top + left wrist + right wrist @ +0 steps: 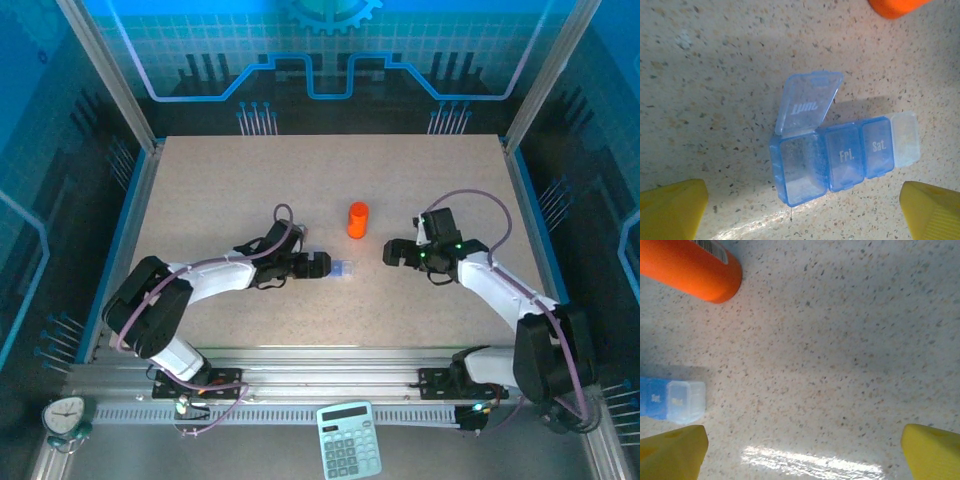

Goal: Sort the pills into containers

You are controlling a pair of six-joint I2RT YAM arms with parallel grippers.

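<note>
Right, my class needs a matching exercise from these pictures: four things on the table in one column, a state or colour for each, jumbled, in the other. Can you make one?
Things
1. orange bottle
2. Thur. compartment
3. Fri. compartment
4. end compartment, next to Sat.

States
A. clear, no blue tint
B. lid flipped open
C. standing upright
D. blue lid, shut

Pairs: 1-C, 2-B, 3-D, 4-A

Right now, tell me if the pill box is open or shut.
One end compartment open, its lid flipped back; the Fri. lid shut.
</note>
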